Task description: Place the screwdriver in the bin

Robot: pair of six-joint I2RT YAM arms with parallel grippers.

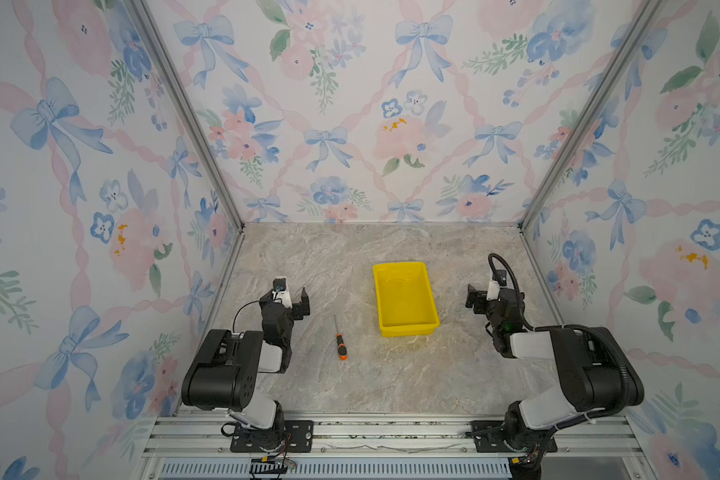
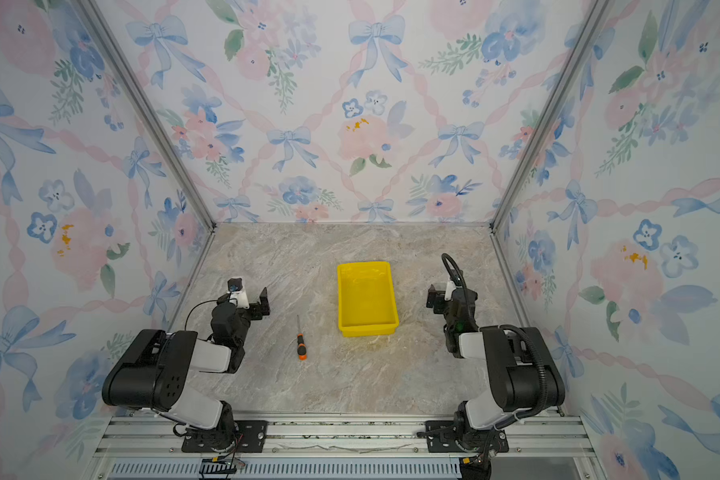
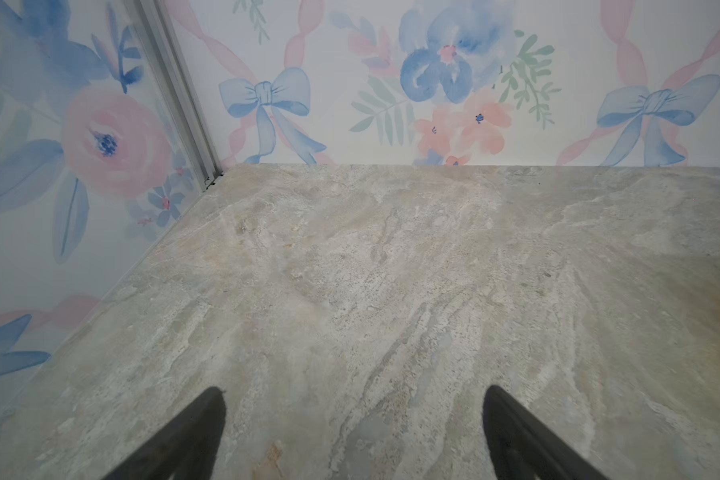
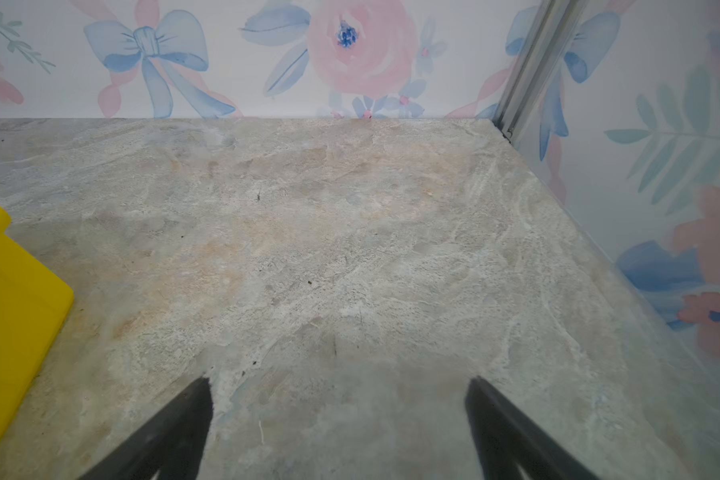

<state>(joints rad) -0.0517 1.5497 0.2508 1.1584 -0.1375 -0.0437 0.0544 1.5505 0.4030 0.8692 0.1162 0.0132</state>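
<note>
Orange-and-black-handled small screwdriver (image 1: 340,343) lies on our marbled grey surface (image 1: 391,374), between our left tool (image 3: 353,390), jaws spread wide, and the yellow rectangular plastic bin (image 1: 408,330); our right tool (image 4: 339,380) gapes likewise.

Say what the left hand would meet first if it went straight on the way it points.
The way looks free: the left hand faces bare table up to the back wall. If tilted down, it would touch the table first.
</note>
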